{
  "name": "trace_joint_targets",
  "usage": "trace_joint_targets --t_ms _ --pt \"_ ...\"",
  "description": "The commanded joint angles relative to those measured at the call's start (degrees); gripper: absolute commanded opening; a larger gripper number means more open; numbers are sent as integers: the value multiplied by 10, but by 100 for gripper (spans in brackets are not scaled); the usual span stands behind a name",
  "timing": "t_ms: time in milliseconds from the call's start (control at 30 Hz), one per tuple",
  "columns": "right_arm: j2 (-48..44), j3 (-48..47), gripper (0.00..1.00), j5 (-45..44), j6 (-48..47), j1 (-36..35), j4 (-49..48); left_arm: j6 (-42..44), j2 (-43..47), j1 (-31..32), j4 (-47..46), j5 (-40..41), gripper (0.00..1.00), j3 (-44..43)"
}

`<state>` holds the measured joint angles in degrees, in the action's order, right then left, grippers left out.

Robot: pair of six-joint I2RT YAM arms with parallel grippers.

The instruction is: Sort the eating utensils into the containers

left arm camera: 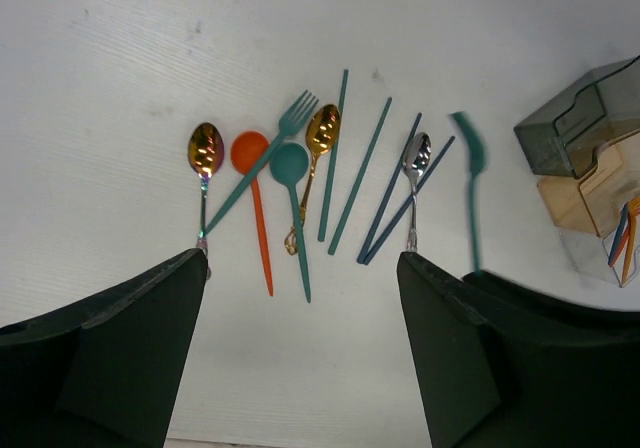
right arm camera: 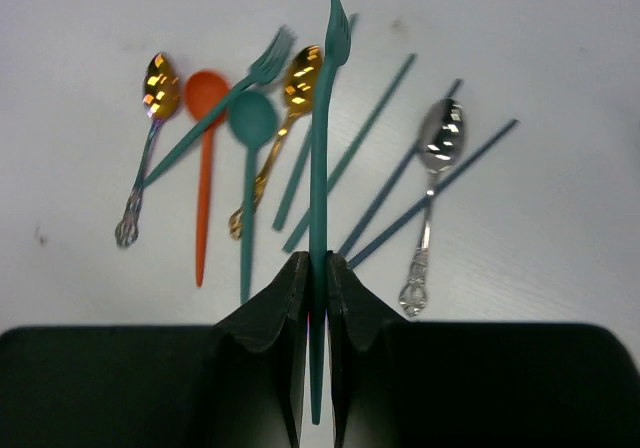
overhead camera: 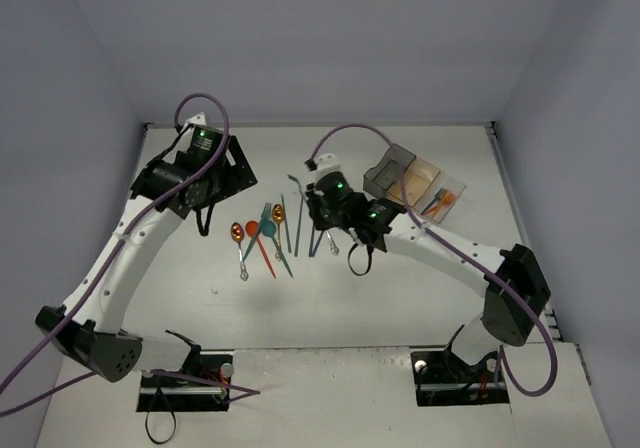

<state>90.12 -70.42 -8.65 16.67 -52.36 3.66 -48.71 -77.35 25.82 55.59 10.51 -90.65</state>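
Right claw [right arm camera: 318, 264] pinches teal utensil [right arm camera: 322, 138] by its handle, lifted mid-frame above the counter [right arm camera: 560, 248]; left claw [left arm camera: 302, 263] gapes wide. We should carry it level to the containers [overhead camera: 412, 183], upper right, releasing low.

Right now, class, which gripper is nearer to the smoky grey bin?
Right. The right gripper, clamping a teal fork, hangs above the loose utensils, just left of the smoky grey bin. The left gripper sits farther left, beyond those utensils.
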Motion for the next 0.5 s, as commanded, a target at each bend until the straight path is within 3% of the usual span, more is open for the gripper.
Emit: trace_joint_targets --t_ms 0,200,467 --pt "-96 38 0 45 123 118 -30 67 77 -4 -13 106 74 -7" --pt "-172 125 0 150 239 315 -30 159 176 -14 -71 131 74 91" --pt "-221 201 0 233 327 517 -30 240 266 -20 -137 114 74 219"
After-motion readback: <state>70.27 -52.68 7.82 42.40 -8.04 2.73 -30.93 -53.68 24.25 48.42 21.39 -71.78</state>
